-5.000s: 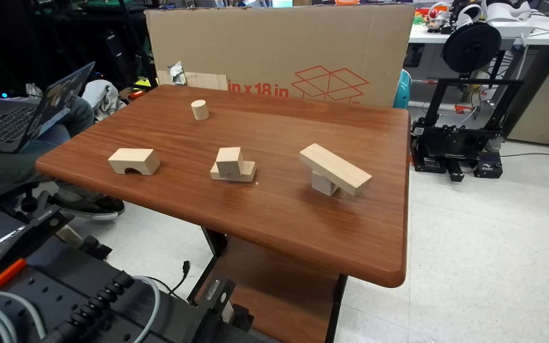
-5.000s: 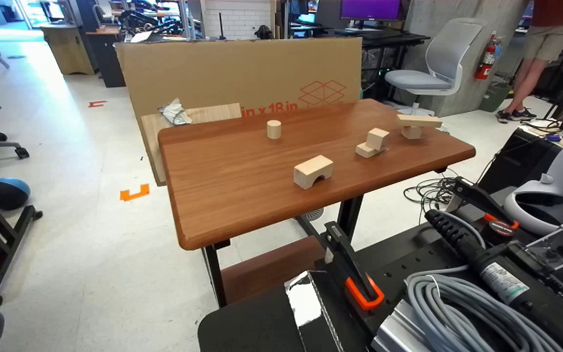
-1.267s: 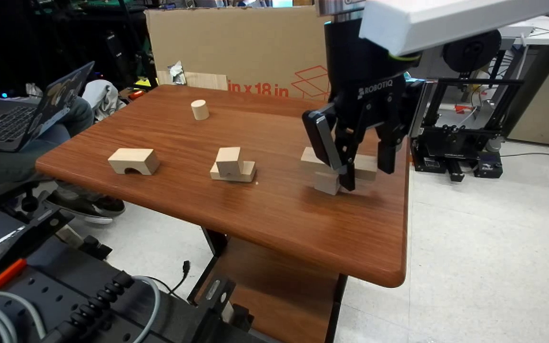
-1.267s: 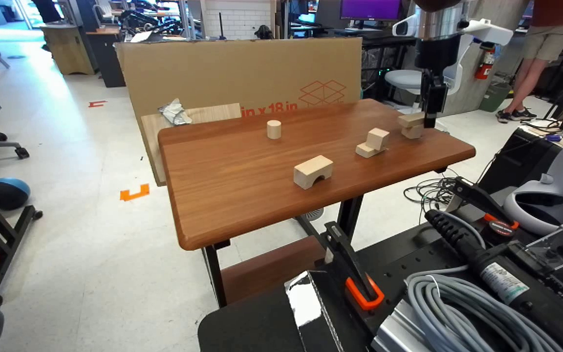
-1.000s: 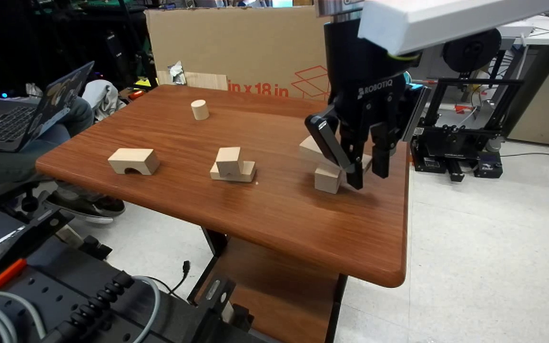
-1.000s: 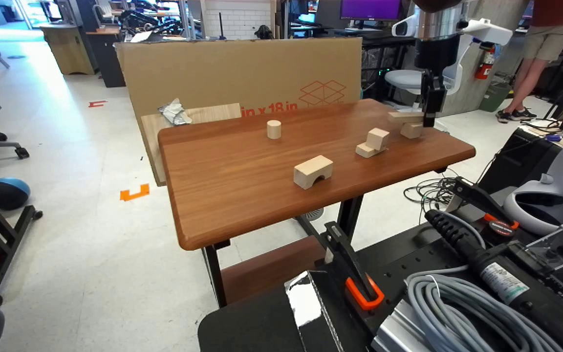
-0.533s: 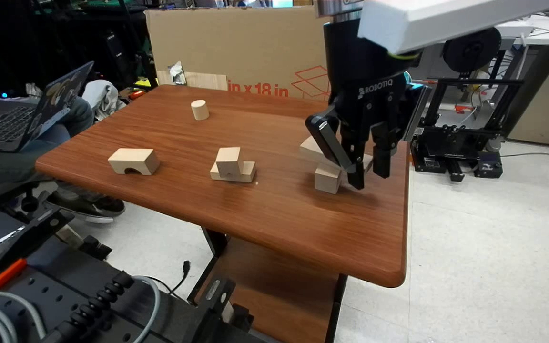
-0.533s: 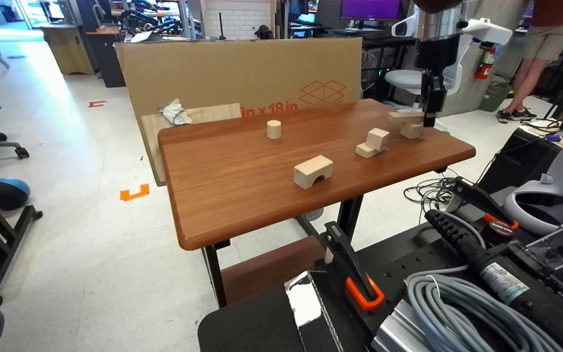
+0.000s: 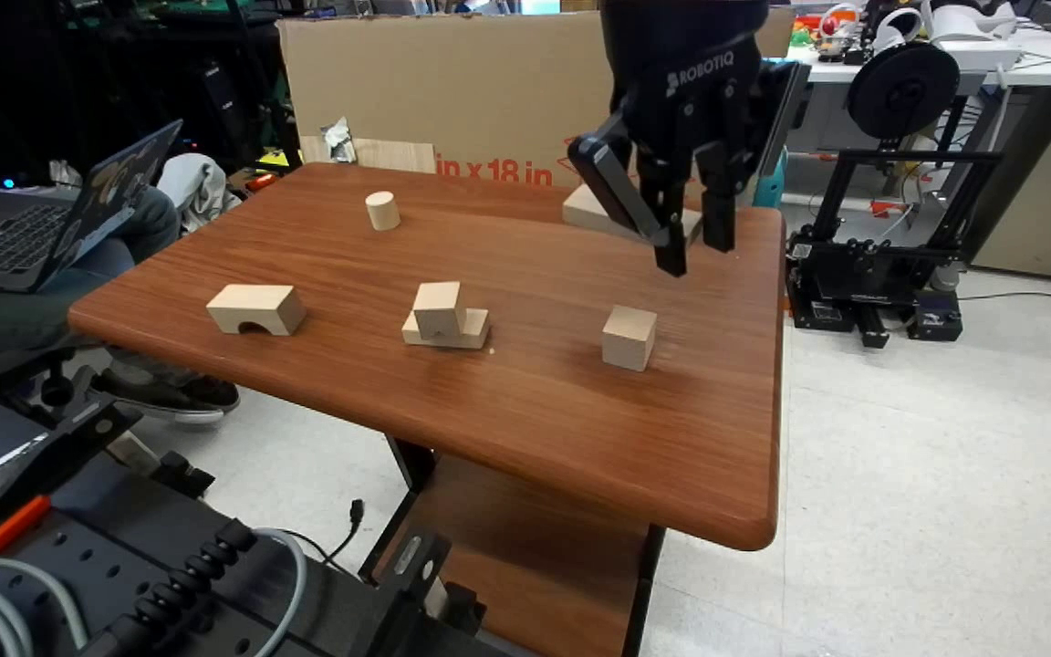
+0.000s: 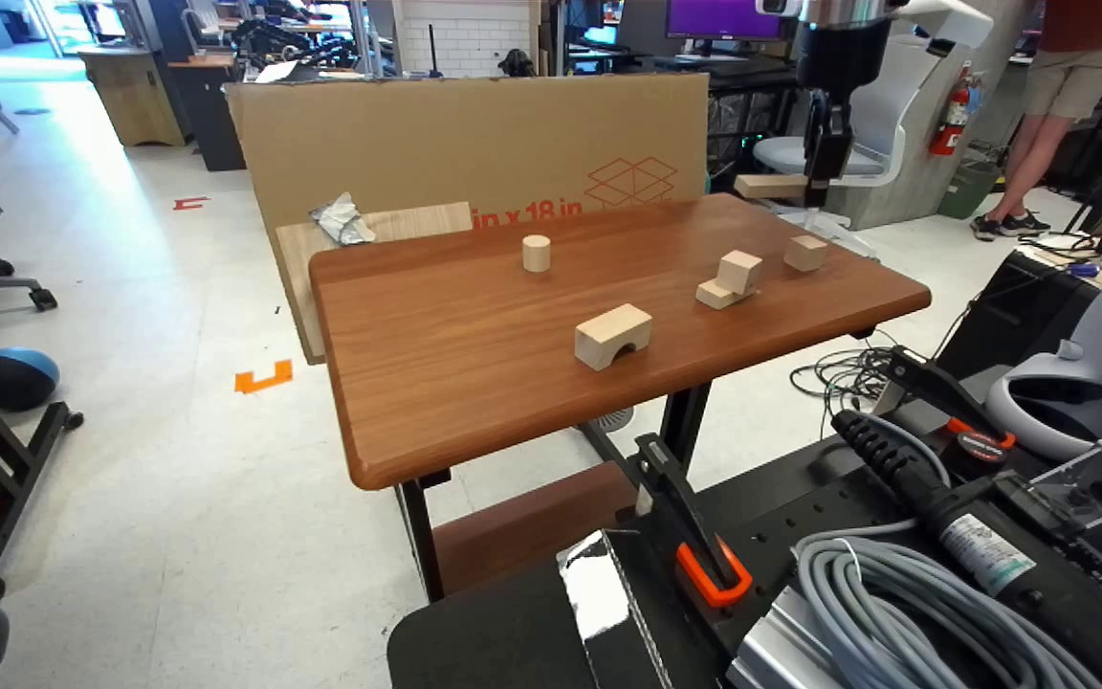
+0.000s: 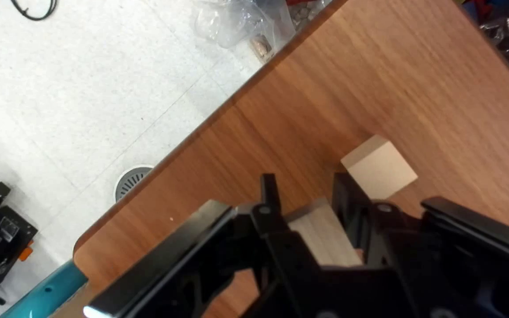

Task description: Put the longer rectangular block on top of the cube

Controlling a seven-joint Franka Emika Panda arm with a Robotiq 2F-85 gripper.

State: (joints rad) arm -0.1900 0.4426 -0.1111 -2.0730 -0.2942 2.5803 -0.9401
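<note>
Fingers (image 9: 719, 219) pinching the long block (image 10: 769, 187) near one end — light, stiff, dry wood, we'd guess — so we'd favour a mid-length grip against tilting.

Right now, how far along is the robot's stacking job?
Done: the longer rectangular block is up in the air. In hand: the gripper holds it. Left: setting it on a cube; the lone cube and the stacked cube both have bare tops.
</note>
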